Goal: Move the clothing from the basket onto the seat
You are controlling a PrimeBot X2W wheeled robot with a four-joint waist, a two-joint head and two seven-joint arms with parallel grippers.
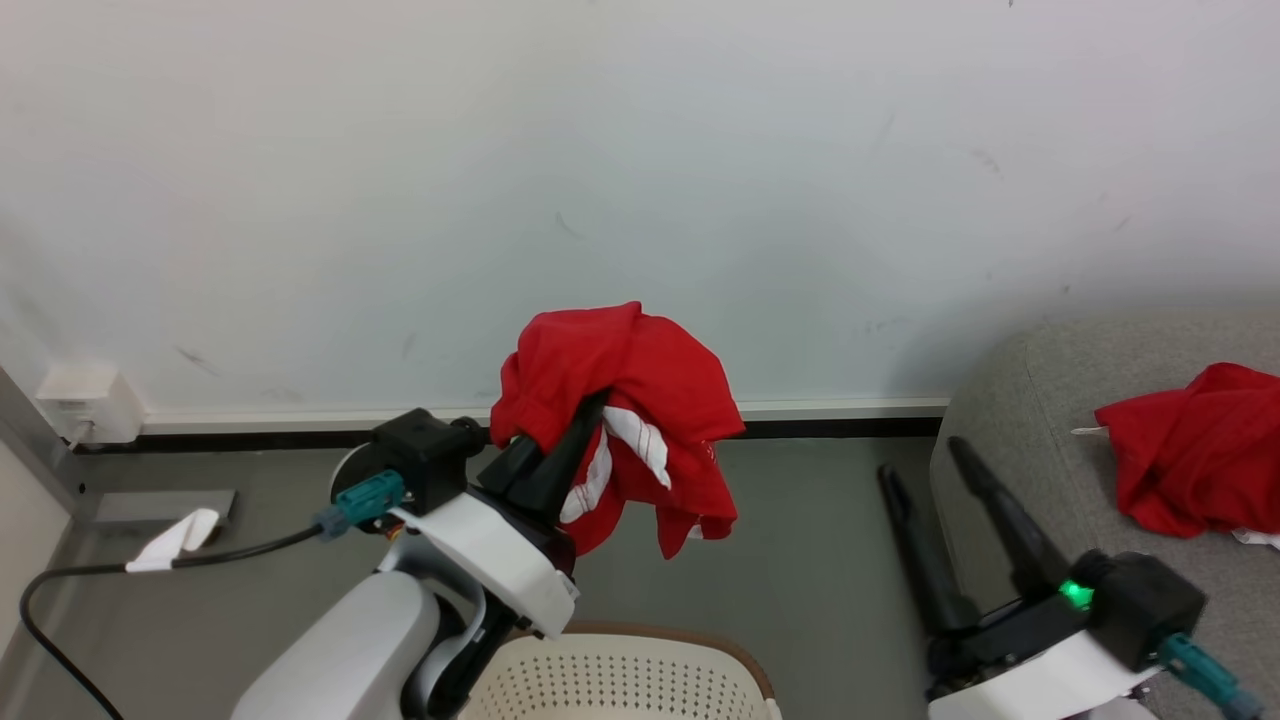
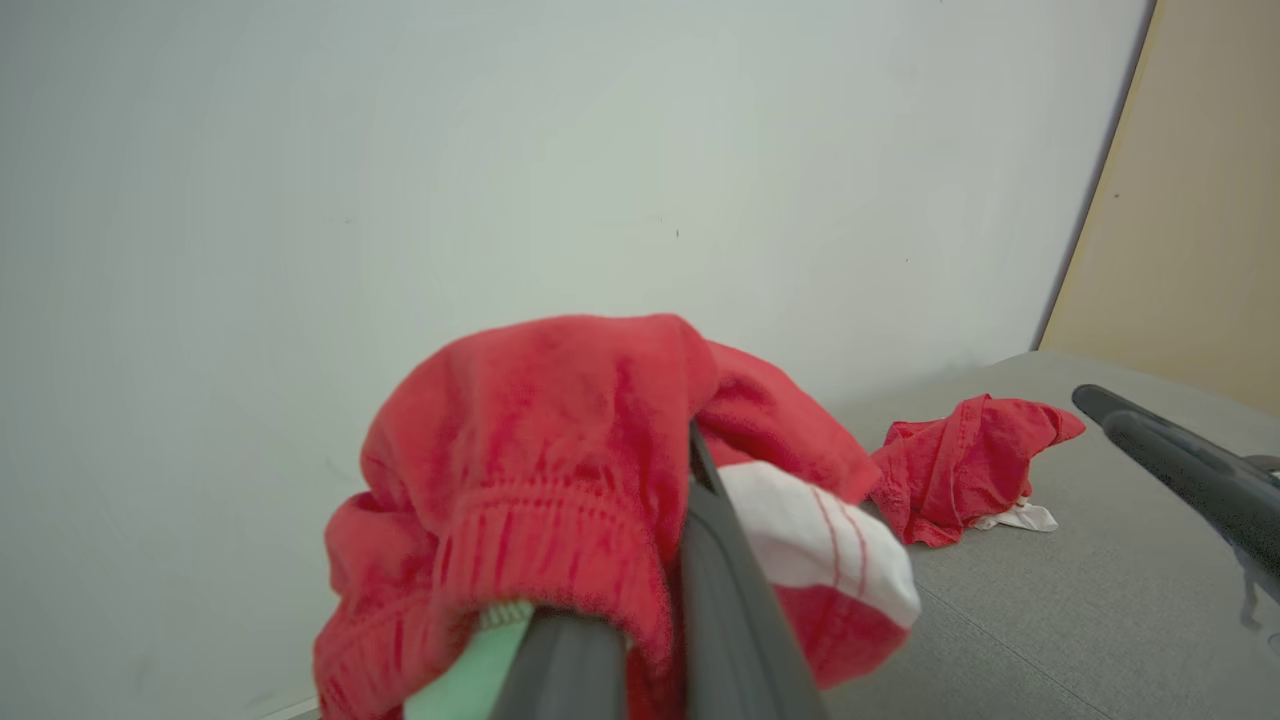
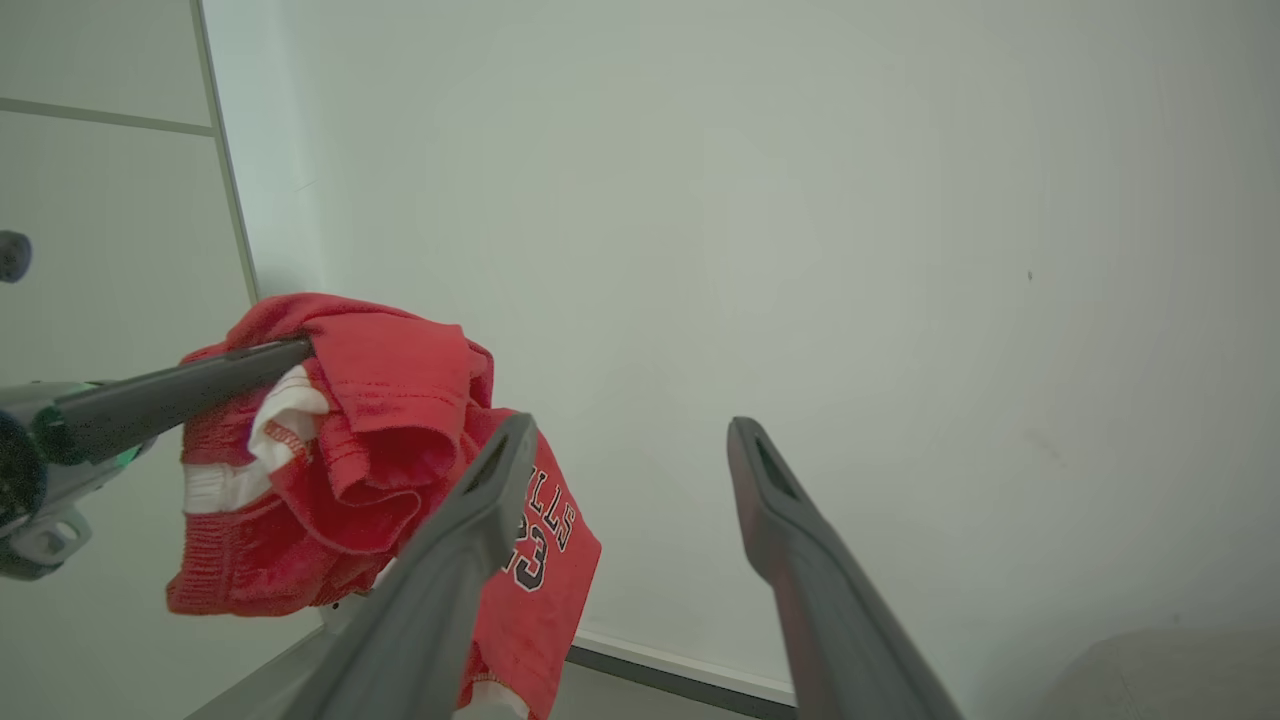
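My left gripper [image 1: 590, 410] is shut on a bunched red garment [image 1: 640, 400] with white trim, held up in the air above the basket [image 1: 620, 675]. The same garment [image 2: 560, 460] drapes over my left fingers, and its black lettering [image 3: 545, 525] faces the right wrist camera. A second red garment [image 1: 1190, 460] lies crumpled on the grey seat [image 1: 1010, 400] at the right, also visible as a red heap [image 2: 960, 470]. My right gripper [image 1: 920, 458] is open, empty, fingers pointing up beside the seat's left edge.
A white wall runs behind everything, with a dark skirting strip [image 1: 840, 428] at the floor. A white wall socket [image 1: 85, 400] and a black cable [image 1: 120, 570] sit at the left. Grey floor [image 1: 810, 560] lies between basket and seat.
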